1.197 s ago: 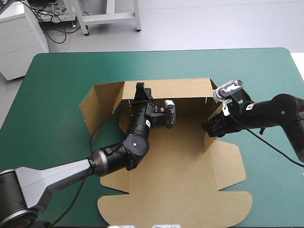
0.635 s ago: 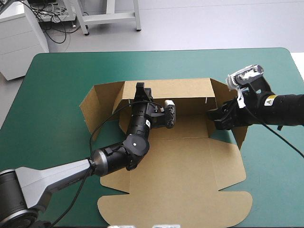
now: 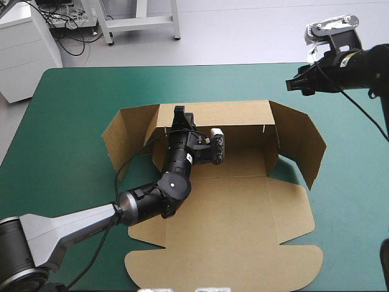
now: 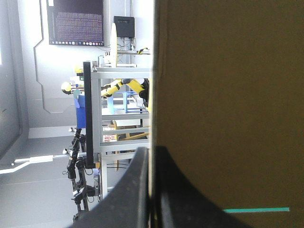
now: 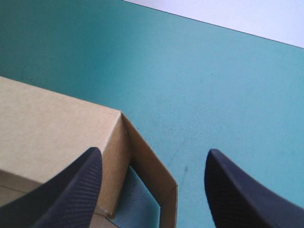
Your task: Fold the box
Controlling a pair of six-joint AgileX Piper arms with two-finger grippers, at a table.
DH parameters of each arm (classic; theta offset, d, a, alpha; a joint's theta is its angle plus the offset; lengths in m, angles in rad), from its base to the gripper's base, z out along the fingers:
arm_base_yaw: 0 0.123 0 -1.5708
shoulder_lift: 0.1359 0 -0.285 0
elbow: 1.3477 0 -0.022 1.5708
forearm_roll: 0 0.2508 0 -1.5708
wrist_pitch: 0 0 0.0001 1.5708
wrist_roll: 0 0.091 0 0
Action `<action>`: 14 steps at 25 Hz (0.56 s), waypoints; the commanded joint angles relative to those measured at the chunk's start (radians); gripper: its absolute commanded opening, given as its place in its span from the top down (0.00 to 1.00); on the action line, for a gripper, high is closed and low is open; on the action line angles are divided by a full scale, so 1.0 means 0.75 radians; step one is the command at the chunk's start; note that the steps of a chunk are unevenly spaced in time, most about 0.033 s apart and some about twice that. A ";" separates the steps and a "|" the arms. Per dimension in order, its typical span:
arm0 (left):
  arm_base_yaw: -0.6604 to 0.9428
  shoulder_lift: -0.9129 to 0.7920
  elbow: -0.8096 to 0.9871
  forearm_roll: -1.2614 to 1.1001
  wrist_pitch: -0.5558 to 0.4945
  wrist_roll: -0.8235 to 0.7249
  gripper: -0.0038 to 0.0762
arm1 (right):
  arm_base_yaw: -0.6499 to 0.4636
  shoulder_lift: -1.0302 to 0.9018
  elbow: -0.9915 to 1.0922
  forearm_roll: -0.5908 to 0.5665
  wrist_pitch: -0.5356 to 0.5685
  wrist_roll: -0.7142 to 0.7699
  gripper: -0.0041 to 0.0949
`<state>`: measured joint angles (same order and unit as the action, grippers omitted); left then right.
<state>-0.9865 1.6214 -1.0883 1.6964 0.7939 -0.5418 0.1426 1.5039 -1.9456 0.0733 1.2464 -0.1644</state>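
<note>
The brown box (image 3: 231, 213) lies as a cut sheet on the teal-green cover, its back wall (image 3: 213, 114) raised. My left gripper (image 3: 179, 117) sits at the top edge of that wall, shut on the box. In the left wrist view the board (image 4: 228, 104) fills the space beside my left gripper (image 4: 151, 151), and its edge runs between the nearly closed fingers. The box's right side flap (image 3: 299, 146) stands tilted outward. My right gripper (image 3: 298, 84) hangs open above the table's far right part, apart from the box. Below my right gripper (image 5: 153, 156) is the flap's corner (image 5: 61, 123).
Teal-green cover (image 3: 67, 121) shows on every side of the box but the near one, widest at the left and the far right. The lid part of the sheet (image 3: 243, 267) lies flat toward the near edge. A white cabinet (image 3: 24, 48) stands beyond the far left corner.
My right gripper has left the box's right wall, rising and moving toward the far right corner. The right flap has swung outward. The left arm has stayed put.
</note>
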 commanded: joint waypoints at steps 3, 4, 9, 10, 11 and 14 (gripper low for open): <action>-0.006 -0.054 -0.040 0.126 0.065 -0.025 0.99 | -0.094 0.121 -0.121 0.002 -0.002 -0.001 0.38; -0.006 -0.054 -0.040 0.126 0.065 -0.025 0.99 | -0.122 0.155 -0.137 0.022 -0.004 -0.008 0.38; -0.006 -0.054 -0.040 0.126 0.065 -0.025 0.99 | -0.223 0.276 -0.149 0.132 -0.032 -0.077 0.38; -0.006 -0.054 -0.040 0.126 0.065 -0.025 0.99 | -0.232 0.295 -0.149 0.151 -0.035 -0.092 0.38; -0.006 -0.054 -0.040 0.126 0.065 -0.025 0.99 | -0.239 0.307 -0.149 0.166 -0.041 -0.108 0.38; -0.006 -0.054 -0.040 0.126 0.065 -0.025 0.99 | -0.255 0.361 -0.146 0.258 -0.042 -0.161 0.38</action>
<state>-0.9865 1.6214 -1.0883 1.6964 0.7943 -0.5418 -0.0371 1.8019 -2.0254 0.2047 1.2464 -0.2487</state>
